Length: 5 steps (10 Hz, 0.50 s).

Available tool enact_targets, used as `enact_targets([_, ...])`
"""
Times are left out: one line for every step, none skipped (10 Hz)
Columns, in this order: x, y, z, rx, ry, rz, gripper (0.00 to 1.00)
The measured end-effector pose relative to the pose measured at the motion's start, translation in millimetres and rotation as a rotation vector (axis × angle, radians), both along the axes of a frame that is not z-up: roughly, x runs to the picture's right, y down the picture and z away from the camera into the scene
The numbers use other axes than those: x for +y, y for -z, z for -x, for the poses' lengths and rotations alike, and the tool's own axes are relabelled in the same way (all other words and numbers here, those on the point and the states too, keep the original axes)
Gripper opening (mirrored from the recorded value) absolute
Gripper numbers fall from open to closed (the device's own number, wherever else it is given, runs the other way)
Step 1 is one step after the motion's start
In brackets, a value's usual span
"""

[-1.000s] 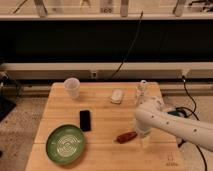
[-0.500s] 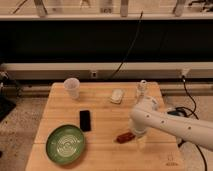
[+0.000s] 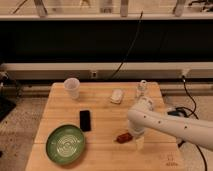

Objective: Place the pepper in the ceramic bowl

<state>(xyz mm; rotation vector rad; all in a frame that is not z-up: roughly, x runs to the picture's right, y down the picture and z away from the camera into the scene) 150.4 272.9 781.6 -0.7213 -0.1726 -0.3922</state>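
The tool (image 3: 138,142) hangs at the near side of the bench (image 3: 100,107), just right of the pepper (image 3: 122,136). I cannot tell if it is wide or narrow. The pepper lies on the bench, not picked up yet. The ceramic bowl (image 3: 65,144), well to the left, has nothing in it. The arm has slid a little left since before, closer over the pepper.

The pepper (image 3: 123,136) is small, long and dark red. It lies flat on the table (image 3: 102,107), and its right end is hidden. The ceramic bowl (image 3: 65,144) is wide, shallow and green, with paler rings inside. It stands empty at 9 o'clock from the pepper, well apart. The gripper (image 3: 138,142) is just beside the pepper, at 3 o'clock.
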Motion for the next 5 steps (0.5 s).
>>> enact_targets([1.8, -1.0, 0.8, 0.000, 0.001, 0.002, 0.80])
enact_targets([3.5, -1.2, 0.8, 0.000, 0.001, 0.004, 0.80])
enact_targets([5.0, -2.5, 2.6, -0.002, 0.000, 0.006, 0.80])
enact_targets([6.1, -3.1, 4.5, -0.004, -0.001, 0.008, 0.80])
enact_targets([7.8, -3.5, 5.2, -0.004, -0.002, 0.011, 0.80])
